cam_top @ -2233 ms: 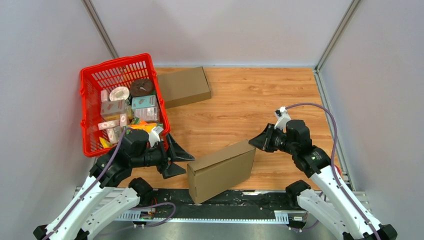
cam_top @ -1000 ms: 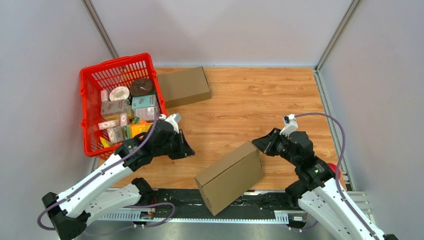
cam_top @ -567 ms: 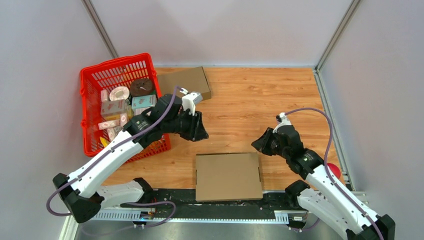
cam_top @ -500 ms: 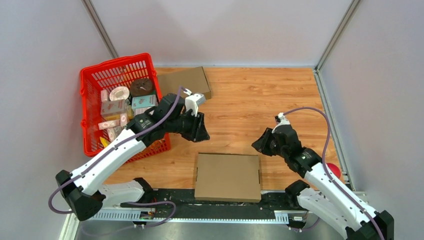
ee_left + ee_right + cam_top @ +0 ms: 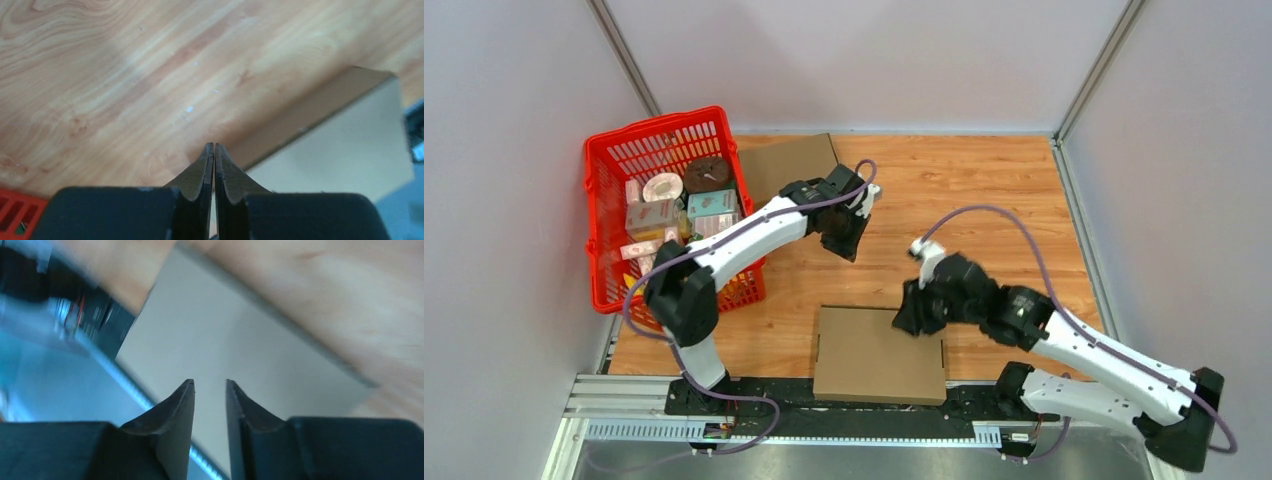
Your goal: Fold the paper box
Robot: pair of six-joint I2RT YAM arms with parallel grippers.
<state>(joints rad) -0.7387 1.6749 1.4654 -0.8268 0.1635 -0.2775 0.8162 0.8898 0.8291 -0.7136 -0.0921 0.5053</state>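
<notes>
The brown paper box [image 5: 879, 352] lies flat at the table's near edge, its top face closed. My right gripper [image 5: 904, 320] hovers over the box's far right part; in the right wrist view its fingers [image 5: 210, 385] stand a little apart, open, with the box's pale top [image 5: 240, 335] behind them. My left gripper [image 5: 851, 250] hangs over bare wood beyond the box. Its tips [image 5: 214, 146] are pressed together, shut on nothing, and the box's edge [image 5: 345, 135] lies to the right of them.
A red basket [image 5: 604, 215] full of small packages stands at the left. A second brown carton [image 5: 786, 165] lies at the back, partly behind my left arm. Grey walls close in both sides. A black rail [image 5: 874, 400] runs along the near edge.
The box dropped from tilted to flat. My left arm reached farther back and right, its jaws closing. My right arm swung left over the box and its jaws parted.
</notes>
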